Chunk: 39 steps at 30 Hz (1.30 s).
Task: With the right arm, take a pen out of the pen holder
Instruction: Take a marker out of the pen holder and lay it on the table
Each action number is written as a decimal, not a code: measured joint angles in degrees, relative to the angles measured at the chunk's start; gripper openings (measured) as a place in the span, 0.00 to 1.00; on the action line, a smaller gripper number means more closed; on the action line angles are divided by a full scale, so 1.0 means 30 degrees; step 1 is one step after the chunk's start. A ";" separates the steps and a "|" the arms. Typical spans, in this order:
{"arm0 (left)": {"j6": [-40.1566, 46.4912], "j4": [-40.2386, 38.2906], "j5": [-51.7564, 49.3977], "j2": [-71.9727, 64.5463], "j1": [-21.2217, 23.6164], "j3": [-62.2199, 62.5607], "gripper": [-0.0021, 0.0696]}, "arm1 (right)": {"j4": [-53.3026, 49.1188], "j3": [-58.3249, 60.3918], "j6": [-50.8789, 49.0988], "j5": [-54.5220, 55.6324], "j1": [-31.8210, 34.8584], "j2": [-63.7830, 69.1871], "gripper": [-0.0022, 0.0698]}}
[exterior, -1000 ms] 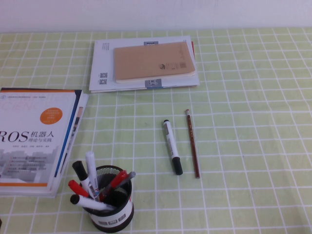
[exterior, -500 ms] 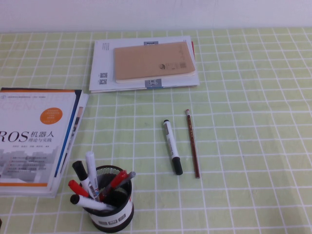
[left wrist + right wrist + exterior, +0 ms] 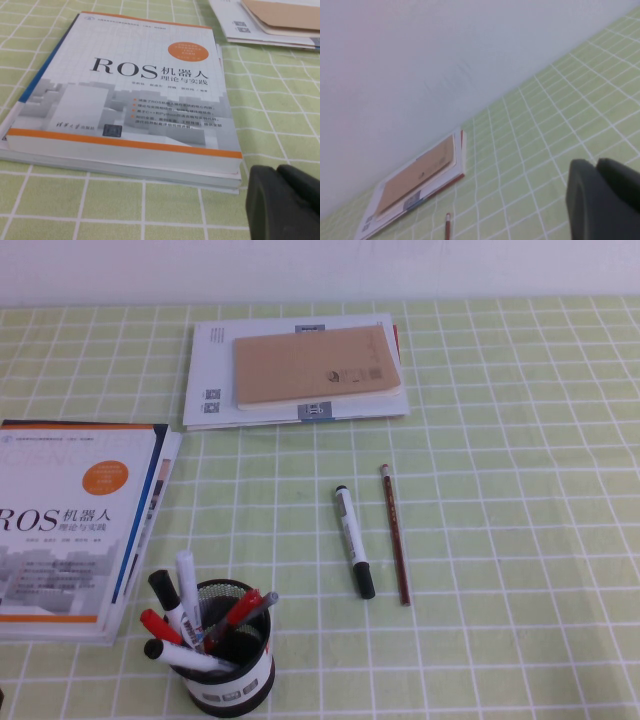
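Pens (image 3: 190,615) are staying untouched in the holder (image 3: 235,670) on the counter's (image 3: 500,540) near left, the closed right tool (image 3: 600,200) idling off to the right, while the left tool (image 3: 277,200), whose state I cannot tell, is waiting by the book (image 3: 150,90).

I read this as a study or office desk, set up for trials. The bench (image 3: 520,540) wears a green checked cloth, with a plain white wall (image 3: 320,270) behind. On it sit a ROS robotics textbook (image 3: 70,520), stacked notebooks (image 3: 300,370), a mesh pen holder (image 3: 235,680) of markers (image 3: 186,585), a loose marker (image 3: 353,540) and a pencil (image 3: 394,535).
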<state>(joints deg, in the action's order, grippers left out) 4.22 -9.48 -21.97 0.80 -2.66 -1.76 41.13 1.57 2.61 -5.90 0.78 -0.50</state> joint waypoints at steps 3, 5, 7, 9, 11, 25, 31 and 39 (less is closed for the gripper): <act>0.0000 0.0000 0.0000 0.0000 0.0000 0.0000 0.02 | 0.0266 -0.0090 0.0000 -0.0865 0.0000 0.0000 0.01; 0.0000 0.0000 0.0000 0.0000 0.0000 0.0000 0.02 | 0.0281 -0.0680 0.0000 -0.2304 0.0000 0.0046 0.01; 0.0000 0.0000 0.0000 0.0000 0.0000 0.0000 0.02 | 0.0042 -0.1813 0.0000 -0.3807 0.0000 0.0607 0.01; 0.0000 0.0000 0.0000 0.0000 0.0000 0.0000 0.02 | -0.0392 -0.3106 0.0035 -0.5275 0.0000 0.1724 0.01; 0.0000 0.0000 0.0000 0.0000 0.0000 0.0000 0.02 | -0.0873 -0.4377 0.0315 -0.6992 0.0000 0.3167 0.01; 0.0000 0.0000 0.0000 0.0000 0.0000 0.0000 0.02 | -0.1442 -0.8835 0.4448 -1.2183 0.0000 1.2850 0.01; 0.0000 0.0000 0.0000 0.0000 0.0000 0.0000 0.02 | 0.0394 -0.9258 0.6974 -1.1793 -0.0192 1.5100 0.01; 0.0000 0.0000 0.0000 0.0000 0.0000 0.0000 0.02 | 0.0385 -1.0381 0.7134 -0.9356 -0.4194 1.7060 0.01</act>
<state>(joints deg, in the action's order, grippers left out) 4.22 -9.48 -21.97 0.80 -2.66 -1.76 42.28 -29.57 24.01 -33.97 -11.80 50.68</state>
